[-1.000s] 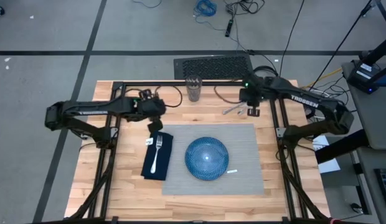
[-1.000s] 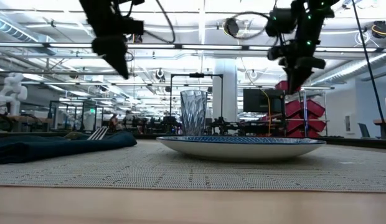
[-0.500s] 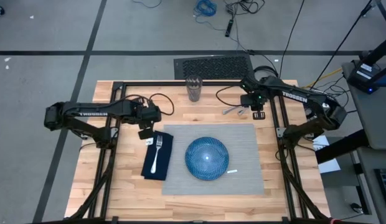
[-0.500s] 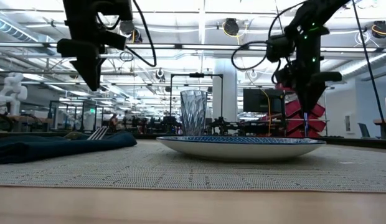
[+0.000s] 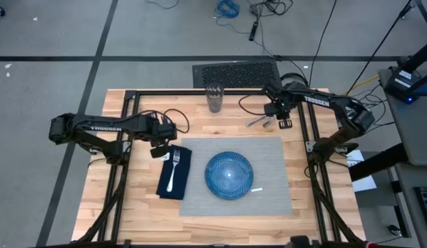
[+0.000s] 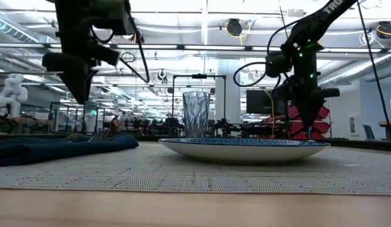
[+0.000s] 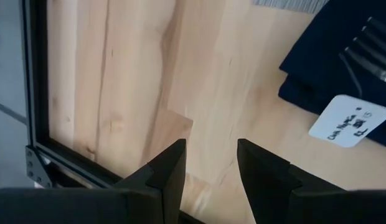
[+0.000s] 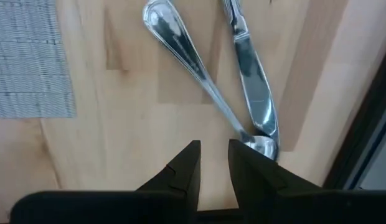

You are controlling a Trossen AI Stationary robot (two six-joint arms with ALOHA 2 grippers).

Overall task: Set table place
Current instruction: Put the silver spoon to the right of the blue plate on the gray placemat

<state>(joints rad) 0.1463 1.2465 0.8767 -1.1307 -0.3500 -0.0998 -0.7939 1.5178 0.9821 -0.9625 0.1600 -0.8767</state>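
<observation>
Right hand (image 8: 211, 163) dropped over spoon (image 8: 180, 43) and knife (image 8: 252, 81), 1 o'clock of placemat (image 5: 234, 176); narrowly open, empty. Left hand (image 7: 208, 165) backed off napkin (image 7: 333, 68), open, empty. Fork's set; knife likely next.

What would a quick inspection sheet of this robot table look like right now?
Surface: wooden table, black frame at its edge.
Job's things: grey placemat with a blue plate on it; fork lying on a navy napkin beside the mat; glass at the far edge; spoon and knife on bare wood, crossing at one end.
Clutter: white label by the napkin.
Grippers: left gripper open over bare wood, empty; right gripper open just above the spoon and knife, empty.
Cables: loops along both arms; more on the floor.
Surroundings: grey floor; large workshop room behind.
</observation>
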